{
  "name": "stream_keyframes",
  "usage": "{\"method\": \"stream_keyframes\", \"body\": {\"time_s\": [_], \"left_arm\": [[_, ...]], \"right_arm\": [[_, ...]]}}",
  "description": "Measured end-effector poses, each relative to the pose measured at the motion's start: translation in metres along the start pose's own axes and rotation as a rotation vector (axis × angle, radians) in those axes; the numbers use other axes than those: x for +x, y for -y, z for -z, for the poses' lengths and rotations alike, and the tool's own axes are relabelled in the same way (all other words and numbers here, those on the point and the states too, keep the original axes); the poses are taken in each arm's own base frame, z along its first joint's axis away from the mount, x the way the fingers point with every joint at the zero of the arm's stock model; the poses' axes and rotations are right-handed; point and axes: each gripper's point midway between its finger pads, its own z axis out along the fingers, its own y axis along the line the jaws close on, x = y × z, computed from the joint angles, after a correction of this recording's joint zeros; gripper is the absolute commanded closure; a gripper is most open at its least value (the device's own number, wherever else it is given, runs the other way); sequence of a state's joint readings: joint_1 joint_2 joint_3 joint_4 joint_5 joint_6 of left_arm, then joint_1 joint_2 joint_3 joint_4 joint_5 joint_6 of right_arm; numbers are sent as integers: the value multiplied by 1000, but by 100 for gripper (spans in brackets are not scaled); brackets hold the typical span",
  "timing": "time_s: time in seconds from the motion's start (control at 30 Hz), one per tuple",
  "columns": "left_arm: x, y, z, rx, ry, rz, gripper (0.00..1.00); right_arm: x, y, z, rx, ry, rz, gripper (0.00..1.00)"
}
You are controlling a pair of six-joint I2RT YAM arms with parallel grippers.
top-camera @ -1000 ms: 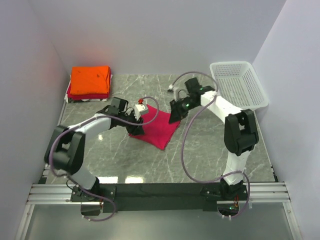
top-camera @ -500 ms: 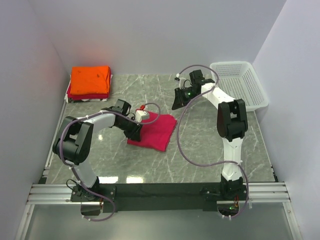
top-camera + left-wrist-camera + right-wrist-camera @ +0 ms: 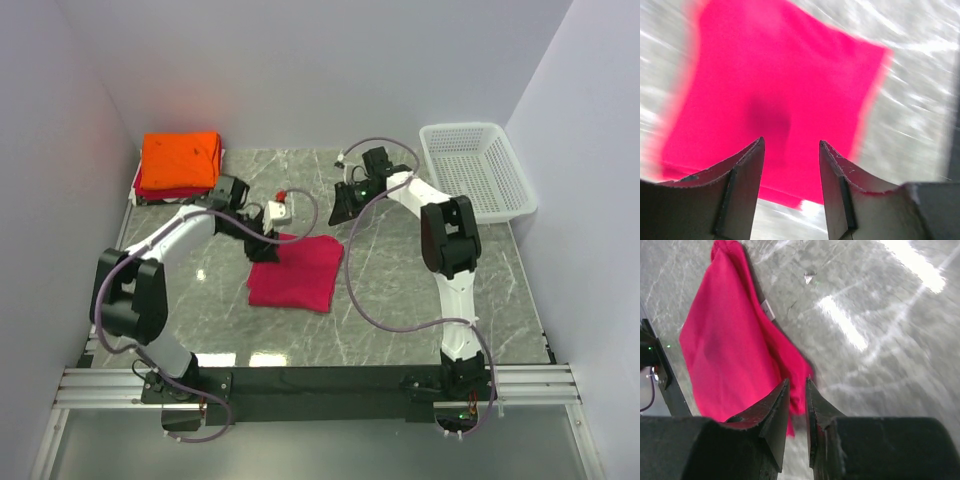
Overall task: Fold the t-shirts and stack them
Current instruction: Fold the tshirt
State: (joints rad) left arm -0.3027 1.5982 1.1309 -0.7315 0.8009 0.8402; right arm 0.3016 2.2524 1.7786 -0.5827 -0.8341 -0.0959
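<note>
Where the grey marbled table top (image 3: 400,285) shows between the two arms, the crimson-pink cotton t-shirt (image 3: 295,272), folded into a flat rectangle, lies slightly askew near the middle. The left gripper (image 3: 262,240) hangs over the shirt's far left edge. In the left wrist view its two fingers (image 3: 747,165) stand well spread with nothing between them, and the pink cloth, blurred, fills most of the ground below. The right gripper (image 3: 340,208) is just off the shirt's far right corner, over table. In the right wrist view its fingers (image 3: 775,410) stand close together with only a narrow slit between them, pinching nothing. The shirt lies beyond their tips, with a small pale tag (image 3: 767,309) at its edge. Whether either claw touches the cloth cannot be told from the overhead view. In the far left corner a stack of folded t-shirts (image 3: 180,160) sits well apart from the pink one, bright orange on top and red beneath. The white plastic mesh basket (image 3: 478,170) stands at the far right of the table, beside the right wall
</note>
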Motion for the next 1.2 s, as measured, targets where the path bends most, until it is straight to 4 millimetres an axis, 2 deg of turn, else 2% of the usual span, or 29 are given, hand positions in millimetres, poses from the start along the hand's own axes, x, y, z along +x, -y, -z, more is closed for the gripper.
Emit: {"method": "stream_keyframes", "body": {"time_s": [0.1,0.17,0.27,0.43,0.57,0.73,0.93,1.07,1.2], "left_arm": [[-28,-38,-3,-53,52,-103,45],[-36,-60,-10,-70,66,-146,44],[-36,-83,-24,-80,69,-184,42],[-30,-101,-47,-53,53,-239,41],[-33,-105,-63,-23,44,-299,42],[-32,-100,-79,19,29,-337,47],[-34,-97,-91,62,10,-357,50],[-36,-98,-95,78,-8,-359,53],[-35,-99,-98,89,-33,-365,63]], "right_arm": [[6,5,-18,-11,-20,-9,73],[13,8,-28,-17,-40,-21,73],[20,12,-40,-27,-62,-34,73],[15,8,-45,-36,-68,-23,73],[9,8,-53,-55,-75,-16,73],[11,6,-54,-61,-88,-23,72],[14,1,-53,-89,-98,-26,66],[17,-3,-53,-111,-107,-33,65],[20,-6,-54,-141,-115,-43,65]]}}
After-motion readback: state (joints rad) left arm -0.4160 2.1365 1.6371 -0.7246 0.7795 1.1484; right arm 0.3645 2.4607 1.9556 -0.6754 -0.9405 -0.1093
